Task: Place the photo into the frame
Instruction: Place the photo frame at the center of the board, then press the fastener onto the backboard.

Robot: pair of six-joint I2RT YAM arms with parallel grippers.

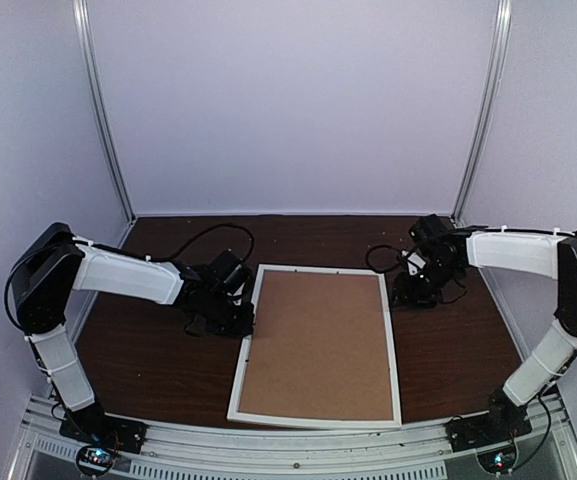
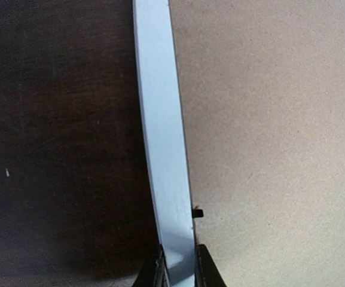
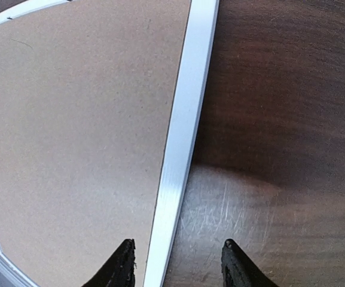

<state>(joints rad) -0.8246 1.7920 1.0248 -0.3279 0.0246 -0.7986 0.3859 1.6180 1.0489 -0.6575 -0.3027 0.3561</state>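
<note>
The left gripper is pinching the left side of the frame. Its two fingers press on the thin white edge, one on the table side and one on the board side. A little black tab sticks out just beside them.

The frame lies flat in the middle of the table with its back up. The brown board fills it. The photo is not in any view, so where it is cannot be told.

On the right, the right gripper is spread apart. Its fingers stand on both sides of the right edge and do not touch it.

The step looks like getting a hold on both sides of the frame so it can be lifted or turned. To do it well, the right gripper should close gently and straight on the white edge, not on the board. Then both arms should move together and at the same height. The edge is thin, so a twist could bend it or make it slip out. A tilt could let the board slide loose.
</note>
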